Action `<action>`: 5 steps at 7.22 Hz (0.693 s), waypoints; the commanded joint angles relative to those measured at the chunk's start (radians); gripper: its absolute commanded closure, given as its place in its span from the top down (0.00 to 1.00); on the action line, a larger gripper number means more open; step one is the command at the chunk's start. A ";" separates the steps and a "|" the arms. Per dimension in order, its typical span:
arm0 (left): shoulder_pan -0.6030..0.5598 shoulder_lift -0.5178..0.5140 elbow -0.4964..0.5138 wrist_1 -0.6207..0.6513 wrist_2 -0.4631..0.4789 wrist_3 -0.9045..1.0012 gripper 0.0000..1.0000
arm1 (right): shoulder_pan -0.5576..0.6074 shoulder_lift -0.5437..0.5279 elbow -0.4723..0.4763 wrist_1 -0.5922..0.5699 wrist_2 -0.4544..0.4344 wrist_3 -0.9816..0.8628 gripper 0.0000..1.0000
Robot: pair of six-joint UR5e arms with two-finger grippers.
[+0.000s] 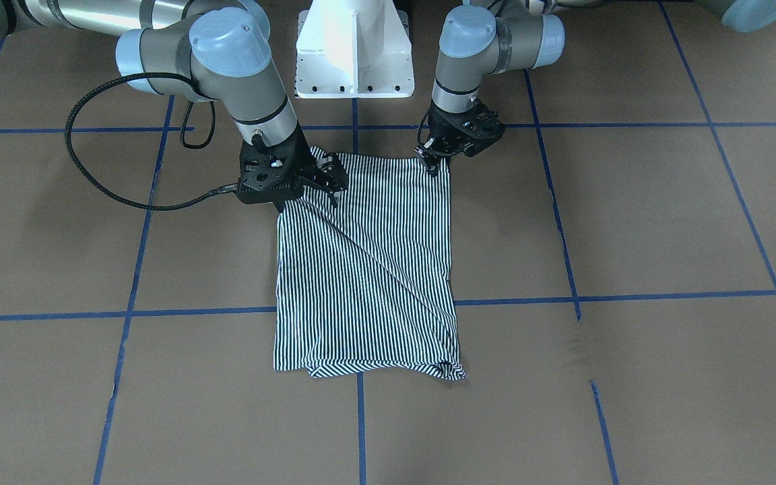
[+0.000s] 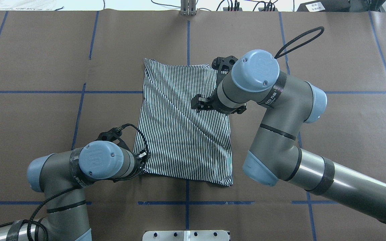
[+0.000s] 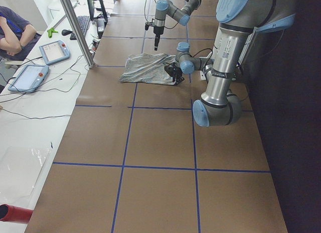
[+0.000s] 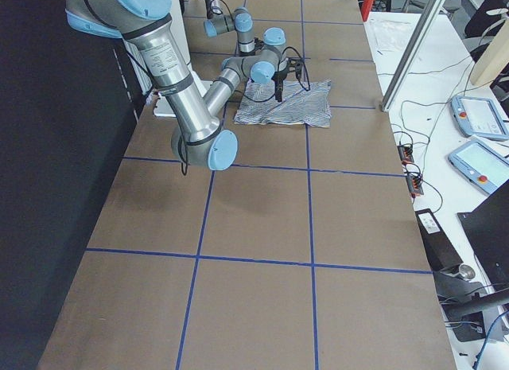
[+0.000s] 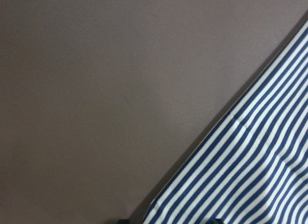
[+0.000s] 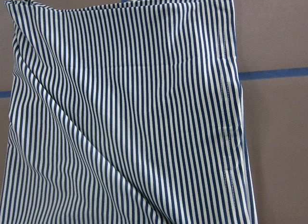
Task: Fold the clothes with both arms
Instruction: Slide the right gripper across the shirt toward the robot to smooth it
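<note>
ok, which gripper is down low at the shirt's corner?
The left gripper: it sits low at the corner of the striped shirt on the robot's near left. The right gripper hangs higher, over the cloth.

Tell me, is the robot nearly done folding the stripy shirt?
Partway. The shirt already lies folded into a long rectangle, with no sleeves sticking out. The left gripper is at one corner; the right gripper hovers above. Folding it shorter probably remains.

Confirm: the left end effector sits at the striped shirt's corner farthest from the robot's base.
Wrong. The left end effector is at the striped shirt's corner nearest the robot's base, as the exterior front-facing view shows.
</note>
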State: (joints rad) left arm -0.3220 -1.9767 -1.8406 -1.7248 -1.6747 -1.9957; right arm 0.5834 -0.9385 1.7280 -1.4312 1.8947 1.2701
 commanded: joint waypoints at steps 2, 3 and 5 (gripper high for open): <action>0.001 0.001 -0.072 0.046 0.000 0.011 0.00 | -0.002 -0.005 -0.001 0.000 -0.002 0.002 1.00; 0.001 0.001 -0.141 0.107 -0.003 0.023 0.00 | -0.005 -0.006 -0.001 0.003 -0.002 0.026 1.00; 0.042 0.002 -0.247 0.195 -0.007 0.058 0.00 | -0.057 -0.060 -0.005 0.180 -0.008 0.182 1.00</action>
State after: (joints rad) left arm -0.3104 -1.9754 -2.0247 -1.5786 -1.6791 -1.9541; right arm 0.5555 -0.9687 1.7256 -1.3567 1.8910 1.3652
